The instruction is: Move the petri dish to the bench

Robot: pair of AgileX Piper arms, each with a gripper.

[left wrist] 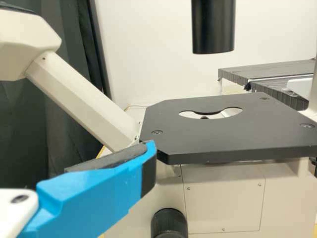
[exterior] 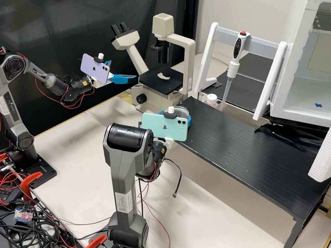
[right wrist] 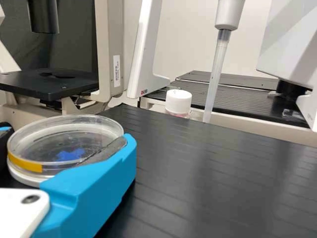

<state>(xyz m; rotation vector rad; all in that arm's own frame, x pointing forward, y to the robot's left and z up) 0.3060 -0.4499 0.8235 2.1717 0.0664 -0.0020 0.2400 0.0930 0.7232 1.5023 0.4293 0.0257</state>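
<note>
Placement judged in hand: right gripper (right wrist: 67, 137) has its 2 fingers opening around the petri dish (right wrist: 62, 124) at the black bench (right wrist: 223, 173), contact unclear; left gripper (exterior: 123, 69) gapes empty near the microscope (left wrist: 233, 131); next, finish the release.

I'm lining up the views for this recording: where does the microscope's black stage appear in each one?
High view: the stage, beside the left gripper's fingers.
Left wrist view: the stage, beyond the blue finger.
Right wrist view: the stage, behind the petri dish.
Shared landmark: the black tube above the stage.
</note>
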